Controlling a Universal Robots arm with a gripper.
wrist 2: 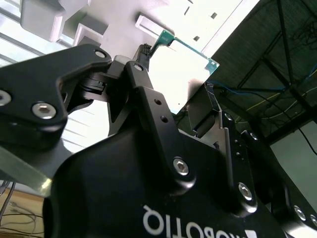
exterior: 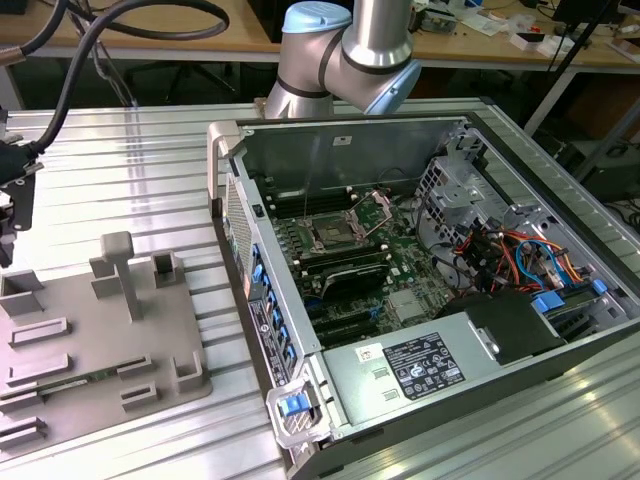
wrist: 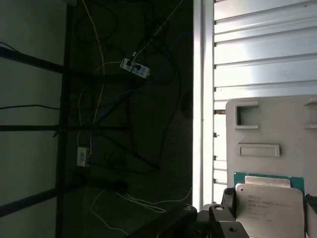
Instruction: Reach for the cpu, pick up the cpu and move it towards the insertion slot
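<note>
In the second wrist view the cpu (wrist 2: 184, 67), a flat silvery-white square with a green rim, sits between my gripper's (wrist 2: 174, 82) black fingers (wrist 2: 142, 55), which press on its opposite edges. In the first wrist view the cpu (wrist: 270, 207) hangs close to the camera, in front of the grey fixture tray (wrist: 277, 130). In the exterior view my gripper (exterior: 12, 200) is at the exterior view's far left, above the tray's (exterior: 100, 345) edge. The insertion slot (exterior: 333, 236) lies on the green motherboard inside the open computer case, far from the gripper toward the exterior view's right.
The open case (exterior: 430, 140) has tall metal walls, with a drive cage and coloured cables (exterior: 510, 250) and a power supply (exterior: 420, 365) inside. Upright posts (exterior: 120, 270) stand on the tray. The ribbed metal table's edge (wrist: 203, 99) borders a dark floor with cables.
</note>
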